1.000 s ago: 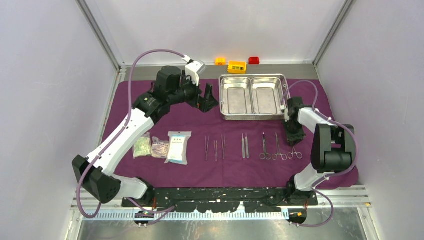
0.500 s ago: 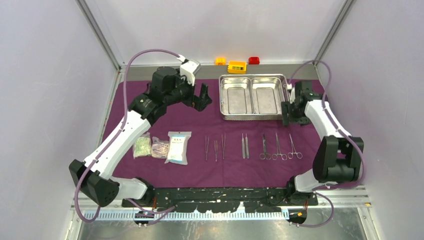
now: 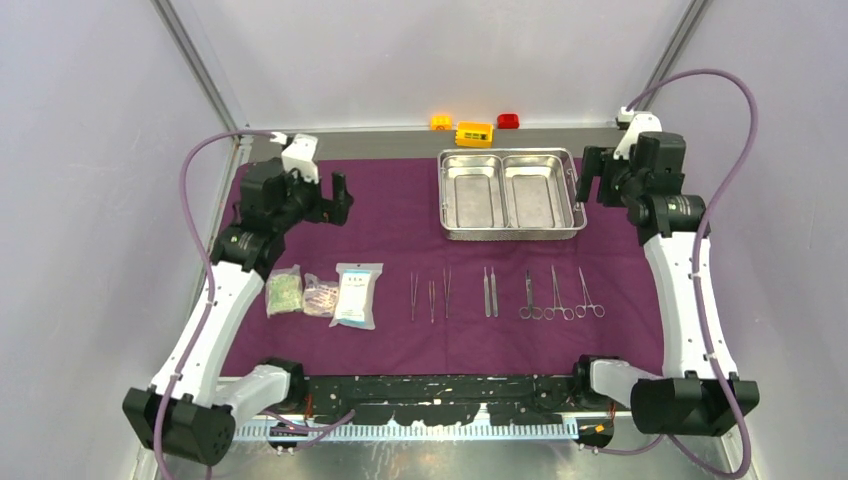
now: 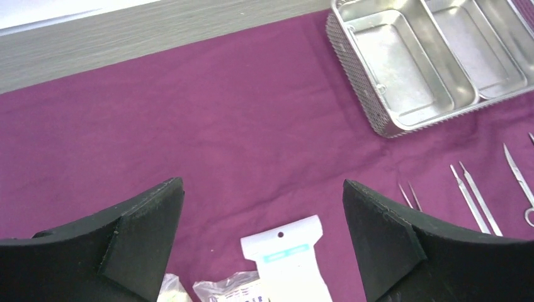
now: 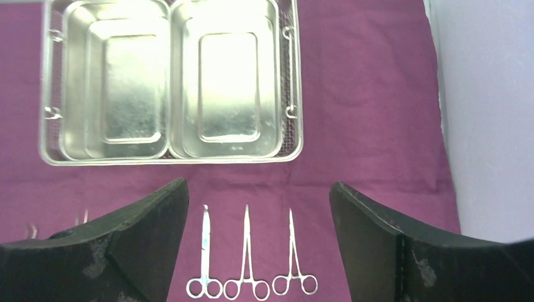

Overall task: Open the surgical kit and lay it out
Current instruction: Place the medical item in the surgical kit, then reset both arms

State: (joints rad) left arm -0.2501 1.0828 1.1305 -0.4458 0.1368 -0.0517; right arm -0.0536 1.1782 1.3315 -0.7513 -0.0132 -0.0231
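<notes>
The dark-purple cloth [image 3: 400, 235] lies spread flat over the table. On its far side stands the empty two-compartment steel tray [image 3: 510, 233]. In a row along the near side lie three clear packets [image 3: 357, 295], thin tweezers [image 3: 430, 295], scissors [image 3: 527, 297] and two clamps [image 3: 575, 297]. My left gripper [image 3: 340, 197] hovers open over bare cloth at the far left, above the packets [image 4: 296, 251]. At the tray's right end my right gripper [image 3: 588, 178] hangs open and empty, high above the scissors [image 5: 204, 251] and clamps [image 5: 247, 264].
Orange [image 3: 441, 122], yellow [image 3: 474, 133] and red [image 3: 508, 121] toy bricks sit on the grey strip behind the tray. White walls close in the left, right and back. Both arm bases stand at the near edge.
My right gripper opened, let go of the rightmost clamp and rose back to the tray's right end. My left arm swung away to the far left.
</notes>
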